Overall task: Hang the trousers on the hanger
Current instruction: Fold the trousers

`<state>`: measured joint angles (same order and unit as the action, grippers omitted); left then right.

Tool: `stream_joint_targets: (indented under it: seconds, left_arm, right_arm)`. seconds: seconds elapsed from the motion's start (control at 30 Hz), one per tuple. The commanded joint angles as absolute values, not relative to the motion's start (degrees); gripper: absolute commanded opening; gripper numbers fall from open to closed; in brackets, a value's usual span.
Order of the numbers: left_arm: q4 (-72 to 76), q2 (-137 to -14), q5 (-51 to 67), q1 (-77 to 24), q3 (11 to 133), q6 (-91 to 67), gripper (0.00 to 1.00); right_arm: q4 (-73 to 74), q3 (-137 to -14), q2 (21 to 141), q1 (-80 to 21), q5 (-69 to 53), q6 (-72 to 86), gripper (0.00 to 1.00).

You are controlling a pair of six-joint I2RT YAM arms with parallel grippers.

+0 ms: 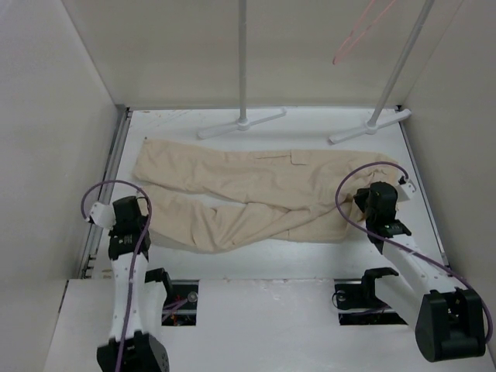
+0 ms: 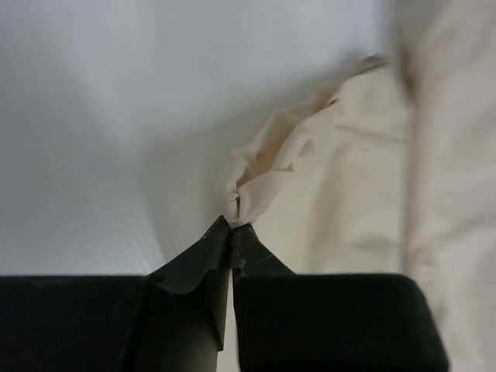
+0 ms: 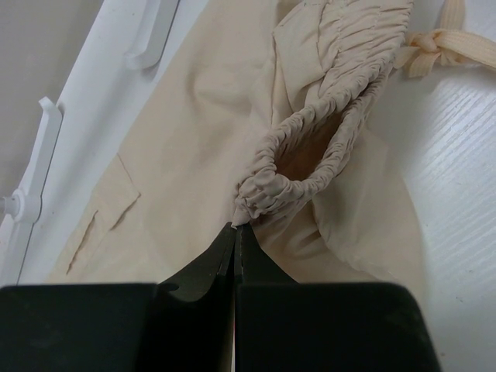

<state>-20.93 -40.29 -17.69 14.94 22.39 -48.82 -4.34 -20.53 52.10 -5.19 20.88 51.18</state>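
While the trousers [image 1: 256, 194] are lying flat across the far half of the tabletop [image 1: 310, 260], waist twd the right edge and leg ends twd the left edge, both arms are reaching in from the near edge, one per end.

The left tool [image 2: 232, 229] is pinching a small bunched fold of cloth at a leg end, jaws shut tight on it. The right tool [image 3: 237, 231] is gripping the gathered elastic waistband [image 3: 310, 147] the same way, tips closed on the ruffled edge, w/ the drawstring [image 3: 442, 46] trailing loose on the tabletop beyond.

Prob. the reason for holding both ends: the garment is long and floppy, so a single grip would be leaving most of it dragging. W/ two grips it can be lifted stretched out.

The hanger [image 1: 341, 53] is hanging high by the far right corner, up by the rack poles [image 1: 242, 54], well apart from the cloth. So nothing is on it yet. I'm judging this as the grasp stage, lift and drape not yet done. Risk: such thin pinches may be slipping once weight comes on.
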Motion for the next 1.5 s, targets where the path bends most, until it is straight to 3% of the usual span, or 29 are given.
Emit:
stream_joint_targets:
  seconds: [0.0, 0.17, 0.37, 0.57, 0.73, 0.8, 0.87, 0.9, 0.93, 1.0, 1.13, 1.23, 1.27, 1.33, 1.47]
  left_arm:
    - [-37.13, -29.73, -26.69, 12.89, 34.95, -43.43, 0.0]
    - [-48.94, -25.4, -32.96, 8.32, 43.24, -42.18, 0.0]
    - [-47.74, -32.32, -32.26, 8.04, 49.82, -42.63, 0.0]
    - [-28.24, -55.84, -33.31, 11.11, 53.69, -42.45, 0.0]
    - [-21.81, -78.11, -31.38, 12.96, 64.15, -42.27, 0.02]
    - [-17.33, -80.76, -30.77, 14.1, 65.12, -41.14, 0.16]
    - [-14.17, -80.34, -28.23, 14.9, 65.04, -39.21, 0.54]
    - [-13.45, -79.03, -27.78, 14.64, 64.26, -37.72, 0.68]
    - [-13.01, -76.93, -27.86, 14.2, 62.33, -37.27, 0.77]
    - [-11.61, -70.52, -29.52, 12.71, 55.32, -37.7, 0.85]
    - [-10.46, -56.72, -34.1, 10.6, 37.05, -41.47, 0.82]
    - [-11.16, -49.24, -32.18, 10.68, 26.66, -46.39, 0.56]
    - [-11.16, -47.74, -30.17, 11.03, 24.37, -47.71, 0.54]
    - [-10.55, -47.2, -26.73, 12.95, 21.81, -48.69, 0.54]
    - [-6.51, -48.07, -22.51, 17.17, 17.77, -49.39, 0.64]
  right_arm:
    - [-7.21, -21.97, 51.85, -4.61, 21.0, 50.54, 0.02]
    - [-6.94, -22.15, 51.94, -4.79, 21.45, 50.19, 0.02]
    - [-5.1, -22.24, 48.43, -4.35, 21.97, 49.57, 0.02]
    - [-5.71, -24.17, 51.5, -4.35, 22.15, 49.48, 0.02]
    - [-7.9, -25.22, 56.24, -4.35, 22.06, 49.92, 0.02]
    - [-8.96, -25.75, 57.56, -4.35, 21.71, 49.92, 0.02]
    - [-9.05, -26.28, 58.36, -4.35, 21.71, 49.83, 0.02]
    - [-9.14, -26.37, 58.71, -4.35, 21.97, 49.83, 0.02]
    - [-9.23, -26.54, 59.15, -4.52, 22.23, 49.75, 0.02]
    - [-9.58, -26.72, 60.02, -4.87, 22.15, 49.66, 0.02]
    - [-10.11, -26.54, 60.47, -5.58, 22.06, 49.4, 0.02]
    - [-10.02, -26.54, 60.12, -5.84, 22.06, 49.13, 0.02]
    - [-10.02, -26.46, 60.03, -5.84, 22.06, 48.87, 0.02]
    - [-10.11, -26.28, 59.85, -5.93, 22.06, 48.52, 0.02]
    - [-10.11, -26.28, 60.03, -6.1, 21.88, 48.34, 0.02]
